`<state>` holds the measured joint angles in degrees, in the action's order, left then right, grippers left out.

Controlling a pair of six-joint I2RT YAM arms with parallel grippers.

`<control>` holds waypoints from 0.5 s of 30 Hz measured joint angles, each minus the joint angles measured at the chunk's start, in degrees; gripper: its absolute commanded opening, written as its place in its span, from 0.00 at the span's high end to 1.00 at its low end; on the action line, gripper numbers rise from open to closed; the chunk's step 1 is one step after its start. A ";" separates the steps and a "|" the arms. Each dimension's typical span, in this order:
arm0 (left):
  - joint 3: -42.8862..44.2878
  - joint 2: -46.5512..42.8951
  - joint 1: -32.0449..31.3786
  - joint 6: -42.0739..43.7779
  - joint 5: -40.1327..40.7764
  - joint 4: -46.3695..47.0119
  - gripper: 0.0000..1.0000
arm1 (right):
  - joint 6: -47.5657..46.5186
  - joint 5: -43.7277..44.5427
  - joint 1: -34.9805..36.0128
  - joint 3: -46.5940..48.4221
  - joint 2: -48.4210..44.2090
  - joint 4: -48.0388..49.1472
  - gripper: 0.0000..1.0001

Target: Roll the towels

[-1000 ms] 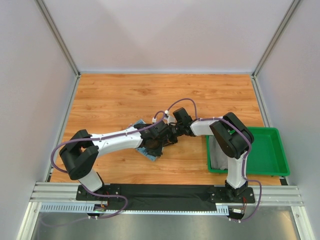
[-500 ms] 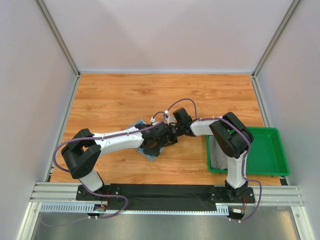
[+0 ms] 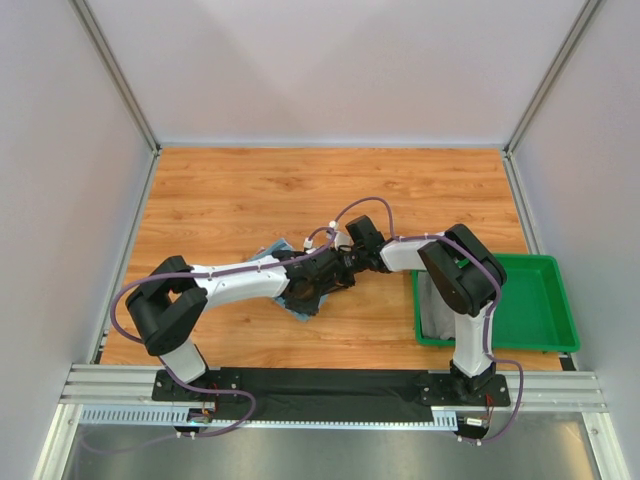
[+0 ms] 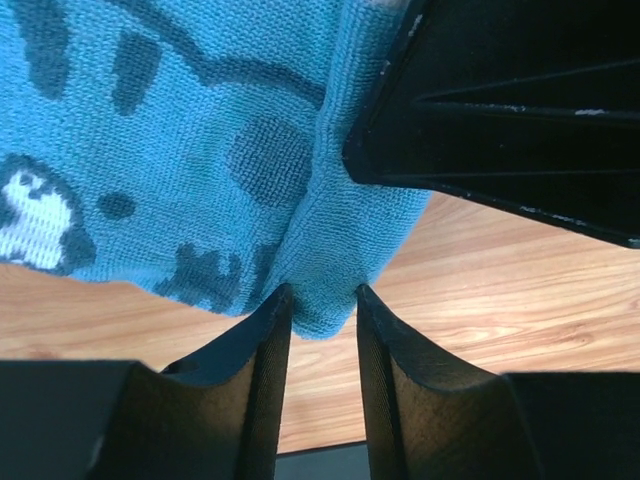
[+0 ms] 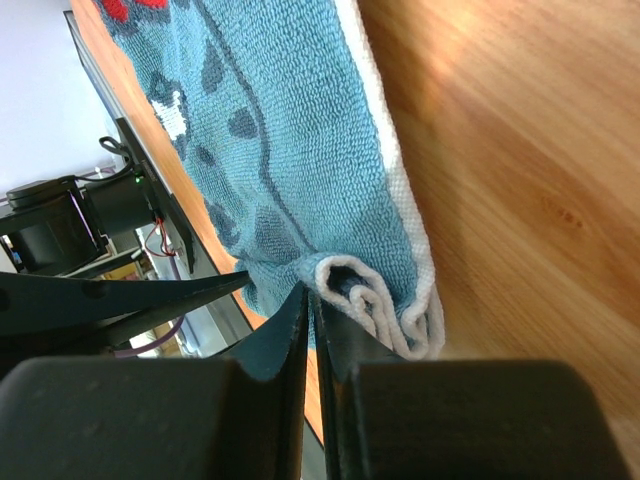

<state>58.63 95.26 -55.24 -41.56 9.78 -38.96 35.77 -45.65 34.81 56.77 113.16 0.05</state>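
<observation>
towel: blue towel point(image 3: 298, 310) lies mid-bench, a little left of centre. In the top view it is mostly hidden under the two wrists. One corner pokes out far-left, another toward the near side.
pattern: darker blue-grey shapes, a white patch point(image 4: 35, 215), and a red mark point(image 5: 130, 8) at the far end in the right wrist view.
edge: white hem point(image 5: 385, 150) runs down one side. At the near end the cloth is curled over on itself into a small roll point(image 5: 375, 305) resting on the wood.
right jaws: pressed almost together, tips right at the curled end, pinching the blue cloth just beside the roll.
left jaws: spread a little. A folded corner of the towel sits in the gap between the fingertips point(image 4: 272, 320), with wood showing through the gap below it. Cannot tell if they press on the cloth.
arms: left arm point(image 3: 235, 280) reaches in from near-left. Right arm point(image 3: 455, 270) is folded back from near-right. The wrists meet over the towel.
bench: wood-grain top point(image 3: 230, 190). The towel lies flat on it apart from the curl.
tray: green tray point(image 3: 560, 300) sits at the near-right of the bench, well apart from the blue towel.
in tray: grey cloth point(image 3: 433, 310) at its left end, partly behind the right arm.
</observation>
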 measured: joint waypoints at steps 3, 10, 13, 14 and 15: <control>-0.85 0.00 0.07 0.57 -0.90 1.38 0.57 | -0.02 0.00 0.00 0.39 0.11 -0.31 0.93; -1.95 -0.17 -0.09 0.96 -1.77 3.21 0.45 | -0.92 0.74 0.02 2.43 0.35 -3.82 0.93; -2.01 -0.22 -0.20 0.76 -1.31 3.19 0.46 | -1.57 1.22 0.02 3.50 0.55 -5.46 0.93; -2.01 -0.20 -0.24 0.74 -1.09 3.15 0.47 | -1.77 1.33 0.00 3.96 0.74 -5.97 0.93; -2.01 -0.15 -0.31 0.59 -0.79 3.08 0.49 | -1.88 1.40 0.00 4.33 0.92 -6.43 0.93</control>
<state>56.62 95.11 -55.55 -40.97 8.99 -35.88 33.89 -44.25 34.81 61.10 114.08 -6.37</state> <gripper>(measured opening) 0.536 0.069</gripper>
